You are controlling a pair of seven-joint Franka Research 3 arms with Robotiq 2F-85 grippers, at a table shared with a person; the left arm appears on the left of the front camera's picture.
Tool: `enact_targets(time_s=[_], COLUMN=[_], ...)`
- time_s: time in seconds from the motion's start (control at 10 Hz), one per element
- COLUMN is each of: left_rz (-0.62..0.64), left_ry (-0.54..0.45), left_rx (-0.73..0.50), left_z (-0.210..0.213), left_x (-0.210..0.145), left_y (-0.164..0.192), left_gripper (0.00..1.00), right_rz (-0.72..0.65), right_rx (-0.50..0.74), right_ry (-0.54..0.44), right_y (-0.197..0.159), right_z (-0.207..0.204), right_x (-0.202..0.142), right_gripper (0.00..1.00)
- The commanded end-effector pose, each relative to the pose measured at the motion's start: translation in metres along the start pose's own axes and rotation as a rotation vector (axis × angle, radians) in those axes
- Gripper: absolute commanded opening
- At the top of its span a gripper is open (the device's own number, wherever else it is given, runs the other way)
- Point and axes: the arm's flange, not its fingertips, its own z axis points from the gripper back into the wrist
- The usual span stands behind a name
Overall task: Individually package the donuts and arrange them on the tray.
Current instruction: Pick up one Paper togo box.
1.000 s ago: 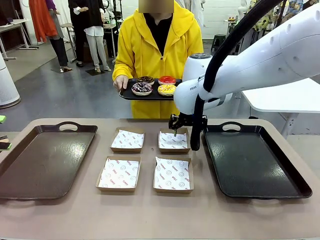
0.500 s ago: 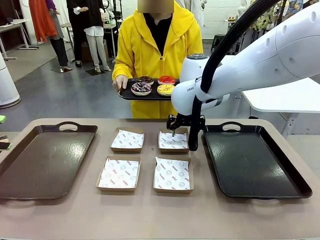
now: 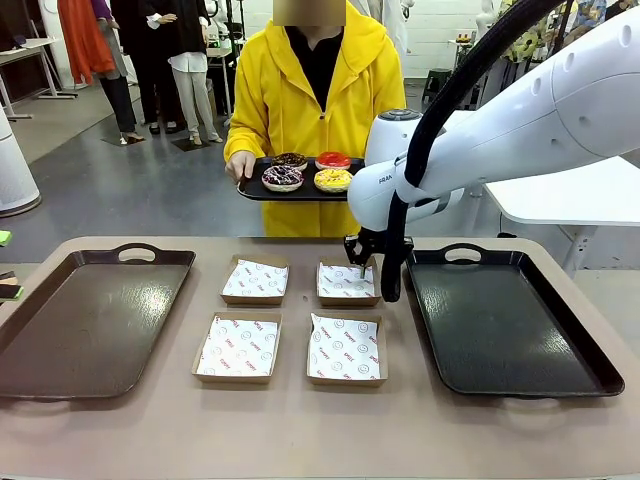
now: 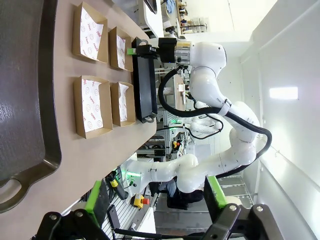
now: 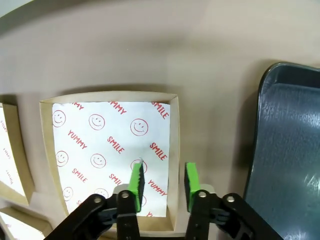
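Observation:
The donuts lie on a small black tray (image 3: 262, 192) held by a person in a yellow coat beyond the table: purple-brown with sprinkles (image 3: 283, 176), chocolate (image 3: 292, 159), red (image 3: 334, 160), yellow (image 3: 333, 179). My right gripper (image 3: 361, 268) is down at the far right paper-lined box (image 3: 343, 284). In the right wrist view the right gripper (image 5: 162, 180) has drawn in around that box's (image 5: 107, 150) right wall, one green pad inside and one outside. My left gripper (image 4: 155, 200) stands open with nothing between its fingers.
Three other paper-lined boxes (image 3: 255, 280), (image 3: 238, 347), (image 3: 344, 348) sit mid-table. A large dark tray (image 3: 85, 320) lies at the left and another (image 3: 500, 330) at the right, close beside the gripped box. People stand far off at the back left.
My right gripper has shifted slightly right, sunk to the far right box's edge and drawn its fingers together. The person holds the donut tray still.

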Motion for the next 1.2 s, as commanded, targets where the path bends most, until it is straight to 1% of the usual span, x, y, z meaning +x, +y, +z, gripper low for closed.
enact_targets(time_s=[0.0, 0.1, 0.6, 0.8, 1.0, 1.1], left_rz=[0.004, 0.004, 0.004, 0.004, 0.004, 0.004], left_ry=[-0.017, -0.017, -0.017, -0.017, -0.017, -0.017], left_rx=[-0.011, -0.011, -0.011, -0.011, -0.011, -0.011], left_z=[0.001, 0.001, 0.001, 0.001, 0.001, 0.001], left_x=[0.002, 0.002, 0.002, 0.002, 0.002, 0.002], left_y=[-0.002, -0.002, -0.002, -0.002, -0.002, -0.002], left_gripper=[1.00, 1.00, 1.00, 1.00, 1.00, 1.00], right_rz=[0.005, 0.006, -0.008, -0.032, 0.056, 0.085], right_rx=[0.000, 0.003, 0.003, 0.019, 0.041, 0.061], right_ry=[0.010, 0.011, 0.005, 0.001, 0.031, 0.010], right_y=[-0.002, -0.002, -0.003, -0.002, 0.009, 0.011], right_z=[-0.002, -0.002, -0.002, 0.008, 0.061, 0.094], right_x=[-0.001, -0.001, -0.001, -0.002, -0.010, -0.010], right_gripper=[0.02, 0.00, 0.00, 0.00, 0.00, 0.00])
